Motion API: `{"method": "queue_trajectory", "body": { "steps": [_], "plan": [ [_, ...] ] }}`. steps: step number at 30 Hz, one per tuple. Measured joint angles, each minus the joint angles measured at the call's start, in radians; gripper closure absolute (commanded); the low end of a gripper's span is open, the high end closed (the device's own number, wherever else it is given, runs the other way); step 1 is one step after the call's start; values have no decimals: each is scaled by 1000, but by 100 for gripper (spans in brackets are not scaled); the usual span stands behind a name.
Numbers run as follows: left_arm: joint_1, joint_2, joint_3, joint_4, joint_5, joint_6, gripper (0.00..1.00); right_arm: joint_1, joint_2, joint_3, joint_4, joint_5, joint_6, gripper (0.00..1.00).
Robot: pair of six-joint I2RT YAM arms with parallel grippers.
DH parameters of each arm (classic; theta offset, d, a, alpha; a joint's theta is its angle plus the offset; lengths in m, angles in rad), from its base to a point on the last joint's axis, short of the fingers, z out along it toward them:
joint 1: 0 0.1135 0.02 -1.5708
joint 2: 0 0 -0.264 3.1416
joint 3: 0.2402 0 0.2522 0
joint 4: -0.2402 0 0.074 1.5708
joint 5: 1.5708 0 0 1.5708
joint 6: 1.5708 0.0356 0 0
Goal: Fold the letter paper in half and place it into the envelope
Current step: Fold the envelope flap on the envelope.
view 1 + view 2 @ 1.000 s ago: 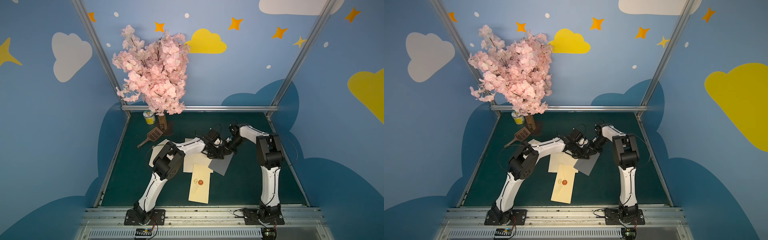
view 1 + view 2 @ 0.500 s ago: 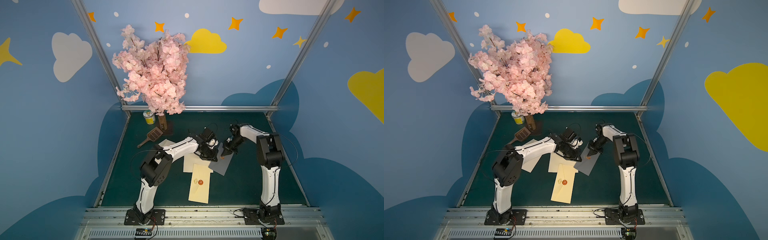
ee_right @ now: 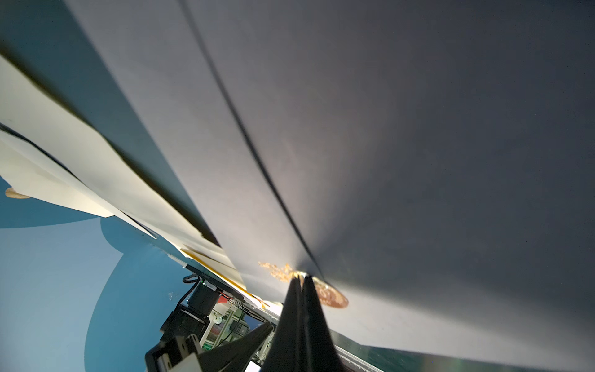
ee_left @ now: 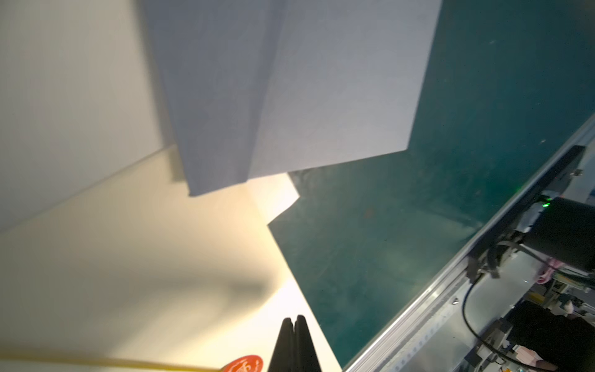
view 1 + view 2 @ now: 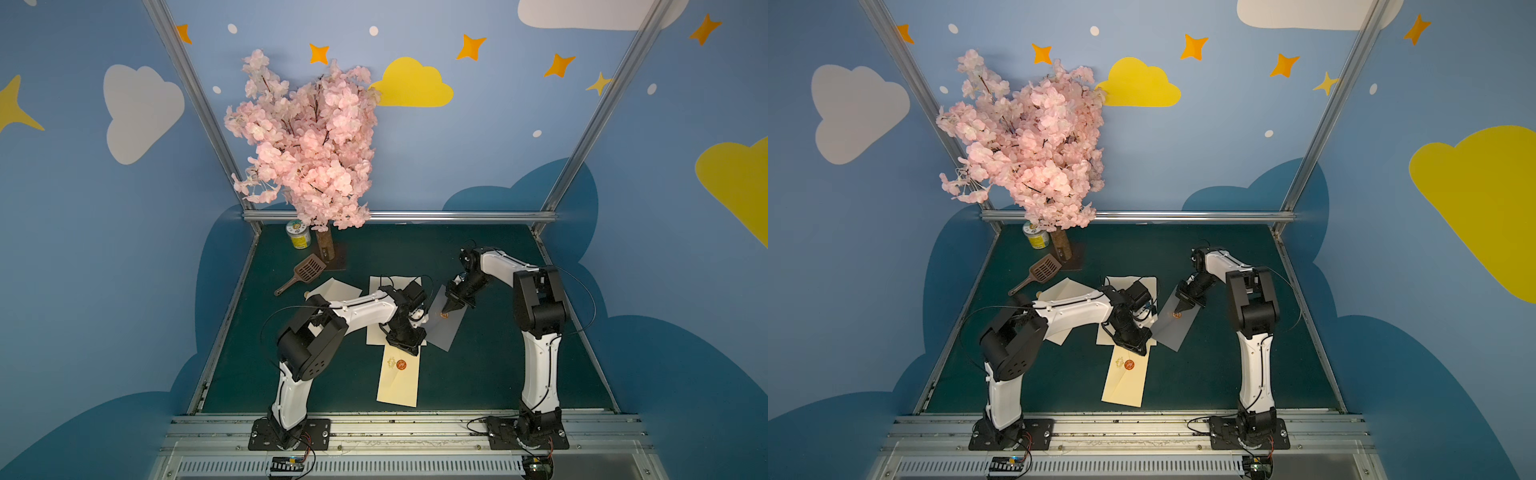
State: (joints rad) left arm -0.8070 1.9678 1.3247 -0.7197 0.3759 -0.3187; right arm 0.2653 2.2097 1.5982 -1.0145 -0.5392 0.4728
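Overlapping paper (image 5: 374,336), envelope (image 5: 398,380) edges; open mat (image 5: 490,365)

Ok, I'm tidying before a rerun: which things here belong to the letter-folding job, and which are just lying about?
Job: cream paper sheet, white sheet beside it, cream envelope, grey envelope; which paper goes with which envelope I cannot tell.
Lying about: blossom tree, yellow can, brown scoop.

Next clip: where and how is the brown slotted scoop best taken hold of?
Probably by the handle, from above, jaws across its width. The brown scoop lies flat on the mat. Its thin handle juts toward the robot's left, clear of the tree base and white paper, while the slotted head looks too wide.
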Motion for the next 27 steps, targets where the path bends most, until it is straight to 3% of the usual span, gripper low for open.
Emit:
{"method": "queue_trajectory", "body": {
  "steps": [7,18,27],
  "plan": [
    [9,9,-11,-18,-63,27,97,0,-14,-11,0,23,1,100],
    [74,44,13,-20,-25,37,97,11,-45,-50,-5,67,-15,100],
    [145,56,49,-20,-70,50,97,18,-45,-49,-7,74,-27,100]
  ]
}}
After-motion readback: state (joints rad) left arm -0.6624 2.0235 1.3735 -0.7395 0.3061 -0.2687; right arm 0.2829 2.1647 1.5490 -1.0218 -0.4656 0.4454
